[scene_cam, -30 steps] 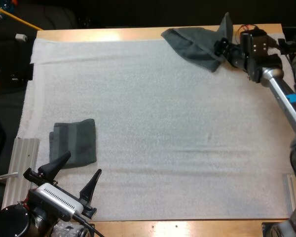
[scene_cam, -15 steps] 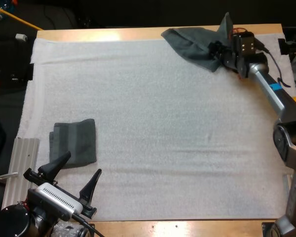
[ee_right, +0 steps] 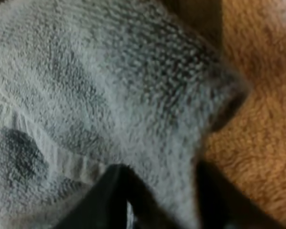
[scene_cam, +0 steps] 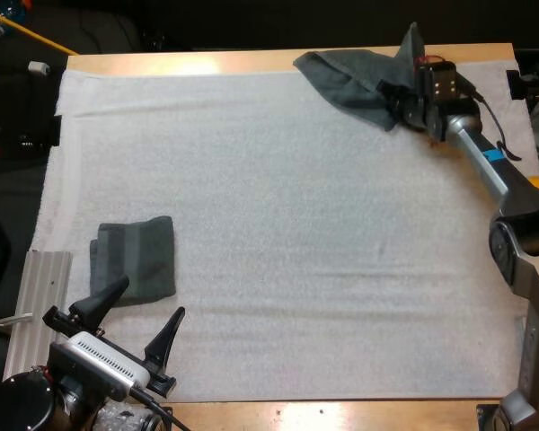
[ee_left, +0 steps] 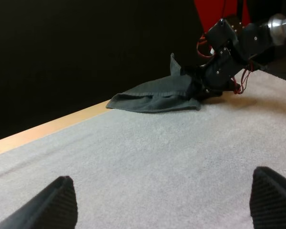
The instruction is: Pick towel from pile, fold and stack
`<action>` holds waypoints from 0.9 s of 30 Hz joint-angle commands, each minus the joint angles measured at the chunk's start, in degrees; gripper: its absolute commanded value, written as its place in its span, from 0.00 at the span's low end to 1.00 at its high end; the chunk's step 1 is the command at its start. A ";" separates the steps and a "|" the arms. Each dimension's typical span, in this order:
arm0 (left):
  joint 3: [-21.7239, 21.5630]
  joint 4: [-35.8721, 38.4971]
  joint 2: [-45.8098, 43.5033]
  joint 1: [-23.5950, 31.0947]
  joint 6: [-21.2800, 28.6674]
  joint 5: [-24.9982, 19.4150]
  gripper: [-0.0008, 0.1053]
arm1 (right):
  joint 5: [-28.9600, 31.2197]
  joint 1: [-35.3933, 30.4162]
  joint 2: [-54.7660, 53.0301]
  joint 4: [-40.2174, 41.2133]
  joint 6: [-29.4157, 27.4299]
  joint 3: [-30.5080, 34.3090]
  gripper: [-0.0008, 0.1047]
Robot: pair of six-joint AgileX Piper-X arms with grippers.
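One crumpled towel (scene_cam: 355, 81), partly behind right arm (scene_cam: 478, 144).

No legible text, label, brand, number or sign in any view. Surfaces checked: crumpled towel (scene_cam: 355, 81), folded towel (scene_cam: 135, 260), white mat (scene_cam: 296, 224) and the bare wood of the table (scene_cam: 207, 61), all plain. The blue band (scene_cam: 493, 154) on the right arm (scene_cam: 472, 135) shows no characters that can be made out.
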 commanded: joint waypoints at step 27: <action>-0.42 -0.10 0.17 -0.23 -0.52 0.39 0.68 | 1.86 4.93 -23.48 17.55 -23.32 -0.44 0.01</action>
